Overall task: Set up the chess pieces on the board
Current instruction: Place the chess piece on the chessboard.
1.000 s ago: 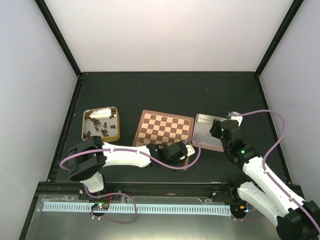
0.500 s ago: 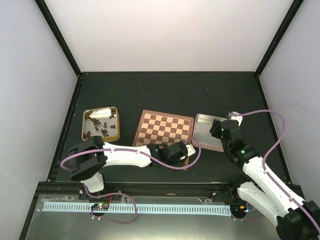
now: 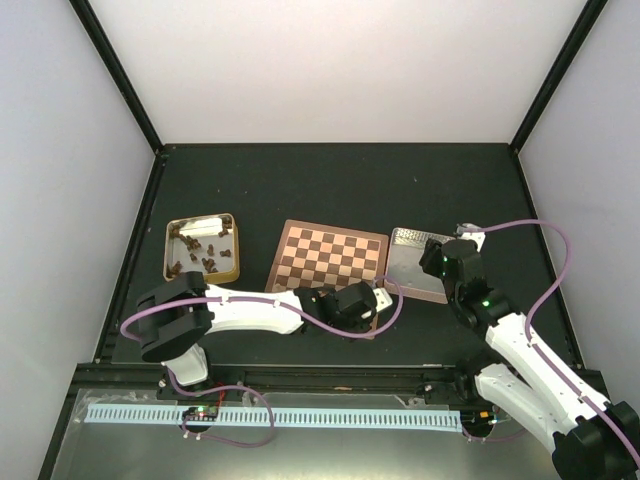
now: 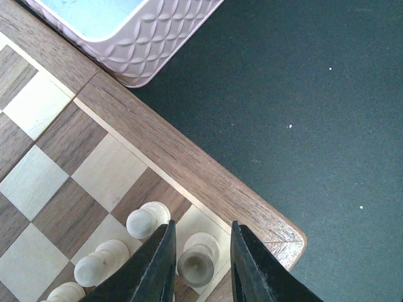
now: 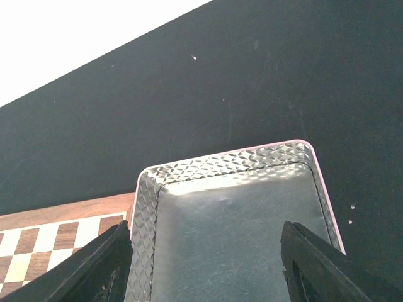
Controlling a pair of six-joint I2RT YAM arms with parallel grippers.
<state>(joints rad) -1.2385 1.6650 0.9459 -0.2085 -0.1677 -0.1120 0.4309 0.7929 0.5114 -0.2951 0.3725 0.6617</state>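
Observation:
The board [image 3: 328,258] lies mid-table. In the left wrist view my left gripper [image 4: 201,226] straddles a pale beige piece [image 4: 196,261] standing upright on the board's corner square [image 4: 189,163]. The jaws stand a little apart, with a gap on the right side of the piece. Three more pale pieces [image 4: 146,220] stand in a row beside it. In the top view the left gripper [image 3: 372,305] covers this corner. Several dark brown pieces [image 3: 205,255] lie in the left tin [image 3: 168,250]. My right gripper [image 5: 204,242] is wide open and empty above the silver tin [image 5: 227,160].
The silver tin [image 3: 420,262] sits against the board's right edge and shows no pieces inside; its wall also shows in the left wrist view [image 4: 157,38]. The black table [image 3: 400,190] stretches behind the board. Dark posts stand at the back corners.

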